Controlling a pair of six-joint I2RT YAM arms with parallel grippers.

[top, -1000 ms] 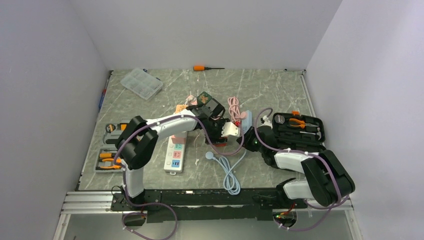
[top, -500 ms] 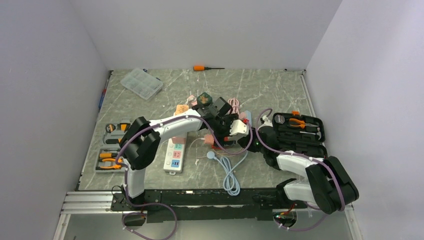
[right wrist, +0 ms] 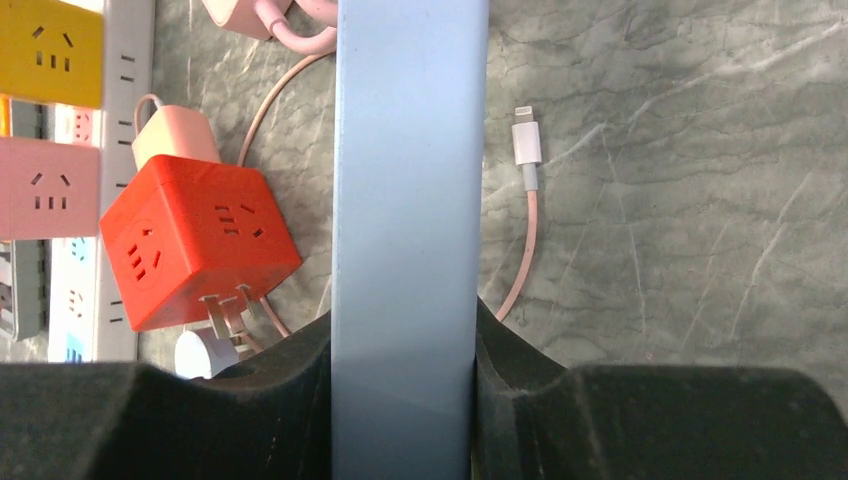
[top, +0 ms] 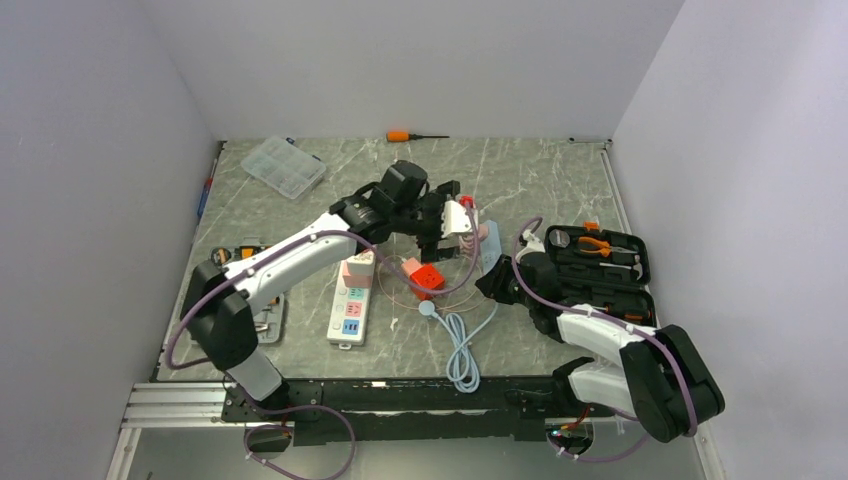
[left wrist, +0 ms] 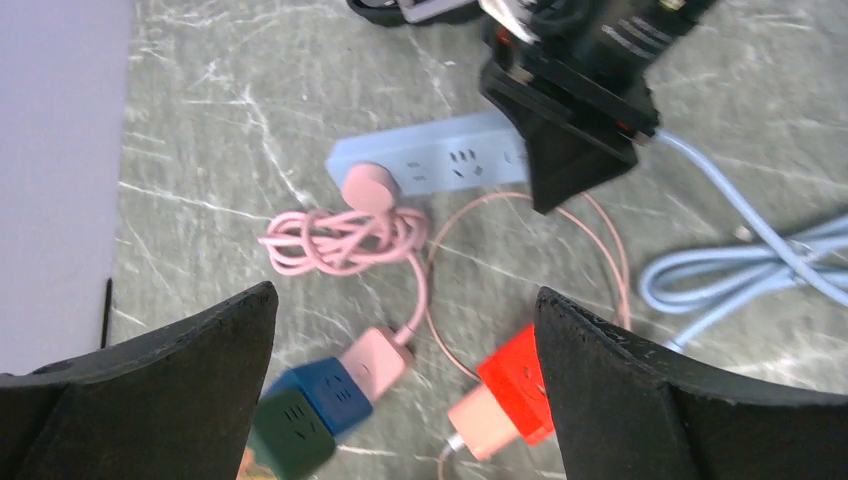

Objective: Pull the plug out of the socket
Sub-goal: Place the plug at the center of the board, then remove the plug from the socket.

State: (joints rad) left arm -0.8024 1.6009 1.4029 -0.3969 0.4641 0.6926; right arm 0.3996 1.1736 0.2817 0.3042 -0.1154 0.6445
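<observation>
Marble tabletop (top: pixel 540 180), cords everywhere — blue strip (left wrist: pixel 440 165) is clamped by the right gripper (right wrist: pixel 405 340), left gripper (left wrist: pixel 402 300) is spread wide above the pink plug (left wrist: pixel 365 185) at its end; white power strip (top: pixel 350 305) lies flat near the left arm. Plug body should be pinched, not cord, then pulled straight.

The long white plastic power strip (top: pixel 351 300), with pastel pink, yellow, green and blue outlet panels, lies flat on the grey marbled surface (top: pixel 540 190). Its length runs from near to far and its panels face up. Just to its right, not plugged into it, the red cube-shaped plug (top: pixel 426 276) rests on the surface with its metal prongs (right wrist: pixel 226 310) bare.
</observation>
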